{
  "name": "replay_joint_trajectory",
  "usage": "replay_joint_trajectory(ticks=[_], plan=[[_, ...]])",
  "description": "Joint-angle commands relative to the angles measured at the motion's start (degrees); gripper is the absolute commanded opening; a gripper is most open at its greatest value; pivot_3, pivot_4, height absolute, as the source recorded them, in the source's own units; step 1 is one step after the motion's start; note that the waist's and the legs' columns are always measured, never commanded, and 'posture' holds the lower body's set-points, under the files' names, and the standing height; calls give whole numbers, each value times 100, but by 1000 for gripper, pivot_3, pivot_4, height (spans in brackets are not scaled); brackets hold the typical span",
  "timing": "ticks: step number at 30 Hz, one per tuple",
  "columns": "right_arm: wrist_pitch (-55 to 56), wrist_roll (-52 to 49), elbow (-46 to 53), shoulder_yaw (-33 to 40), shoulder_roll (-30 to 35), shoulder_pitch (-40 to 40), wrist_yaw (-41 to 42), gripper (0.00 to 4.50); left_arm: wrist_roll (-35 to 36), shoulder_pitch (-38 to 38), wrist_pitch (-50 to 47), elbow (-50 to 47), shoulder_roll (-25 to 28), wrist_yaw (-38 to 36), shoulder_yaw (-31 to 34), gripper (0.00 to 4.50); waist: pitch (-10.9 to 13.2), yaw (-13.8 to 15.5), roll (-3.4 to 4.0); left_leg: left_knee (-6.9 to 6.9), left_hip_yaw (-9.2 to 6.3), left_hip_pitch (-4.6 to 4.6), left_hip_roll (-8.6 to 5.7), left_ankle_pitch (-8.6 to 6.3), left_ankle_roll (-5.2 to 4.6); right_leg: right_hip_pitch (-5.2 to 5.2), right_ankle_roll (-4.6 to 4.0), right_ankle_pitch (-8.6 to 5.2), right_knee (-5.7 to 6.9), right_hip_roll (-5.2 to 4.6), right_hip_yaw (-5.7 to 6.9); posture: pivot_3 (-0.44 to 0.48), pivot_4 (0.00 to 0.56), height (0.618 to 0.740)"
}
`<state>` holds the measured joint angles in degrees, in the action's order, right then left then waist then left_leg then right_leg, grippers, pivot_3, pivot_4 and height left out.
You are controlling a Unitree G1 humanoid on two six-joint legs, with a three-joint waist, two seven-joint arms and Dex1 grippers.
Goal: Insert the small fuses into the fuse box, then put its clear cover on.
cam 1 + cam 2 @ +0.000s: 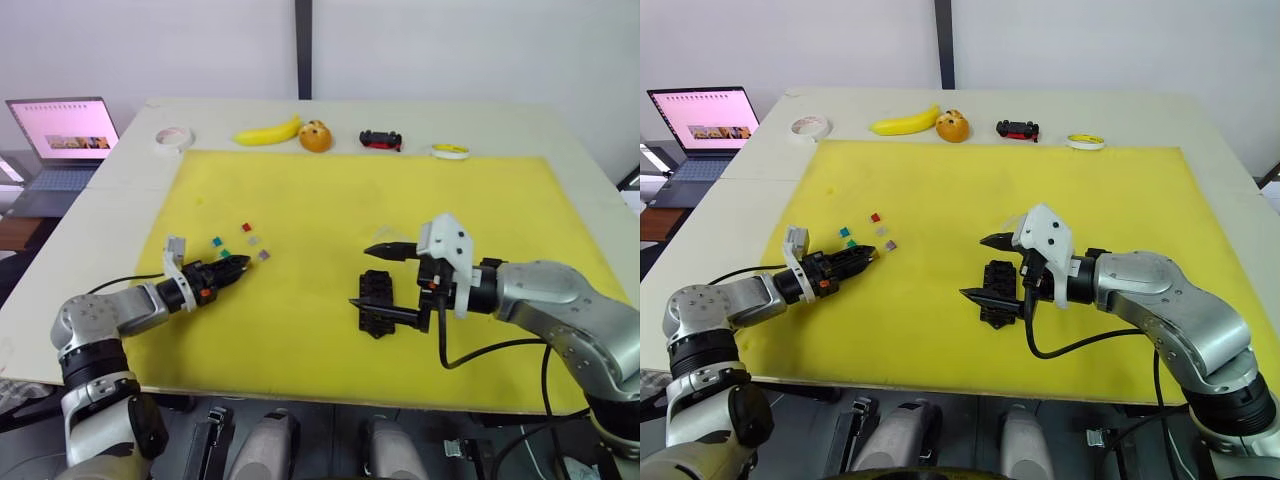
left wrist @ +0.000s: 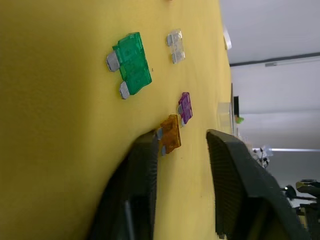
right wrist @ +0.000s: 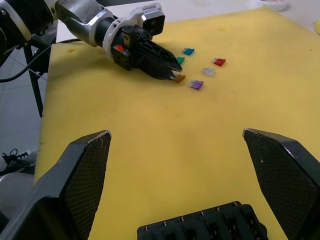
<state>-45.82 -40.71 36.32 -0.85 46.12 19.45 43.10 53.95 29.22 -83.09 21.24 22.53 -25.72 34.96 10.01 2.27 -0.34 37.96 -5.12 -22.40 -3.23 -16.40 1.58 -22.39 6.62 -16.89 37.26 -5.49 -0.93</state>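
The left gripper (image 2: 182, 150), jaws apart, straddles the orange fuse (image 2: 170, 134); closing off-centre could flick it into the purple fuse (image 2: 185, 107); the right gripper (image 3: 177, 145) gapes wide over the fuse box (image 3: 205, 225).

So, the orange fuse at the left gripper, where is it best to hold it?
Probably by its orange plastic body. The orange fuse lies flat on the yellow mat, metal blades at one end. The open left gripper could close across the body's flat sides, leaving the blades free for insertion.
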Motion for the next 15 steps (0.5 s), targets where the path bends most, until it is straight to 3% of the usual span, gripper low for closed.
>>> replay_joint_trajectory(ticks=[1, 9, 10, 13, 15], plan=[[69, 13, 138, 99, -3, -10, -12, 4500, -115, -120, -222, 280, -136, 113, -158, 1607, 0, 1, 0, 0, 0, 0, 0, 0, 0, 0, 0, 0, 0, 0, 0, 0, 150, 740], [63, -2, 151, 144, 16, -59, -18, 4500, -125, -136, -251, 281, -107, 90, -196, 1607, 0, 1, 0, 0, 0, 0, 0, 0, 0, 0, 0, 0, -1, -1, 0, 0, 150, 740], [62, -3, 141, 150, 10, -52, -25, 4500, -141, -150, -273, 268, -91, 89, -230, 1071, 0, 1, 0, 0, 0, 0, 0, 0, 0, 0, 1, 0, -1, -1, 0, 0, 150, 740], [73, 24, 97, 151, -25, -49, -78, 4500, -231, -283, -248, 140, -66, 103, -362, 31, -7, -6, 12, 0, 0, 0, 0, 0, 0, 0, 1, 0, -1, -1, 0, 0, 150, 740], [81, 31, 82, 144, -21, -58, -82, 4500, -225, -333, -263, 115, -61, 94, -338, 31, -13, -28, 22, 0, 2, 0, 1, 0, 0, 0, 1, 1, -1, -5, -2, 0, 150, 740]])
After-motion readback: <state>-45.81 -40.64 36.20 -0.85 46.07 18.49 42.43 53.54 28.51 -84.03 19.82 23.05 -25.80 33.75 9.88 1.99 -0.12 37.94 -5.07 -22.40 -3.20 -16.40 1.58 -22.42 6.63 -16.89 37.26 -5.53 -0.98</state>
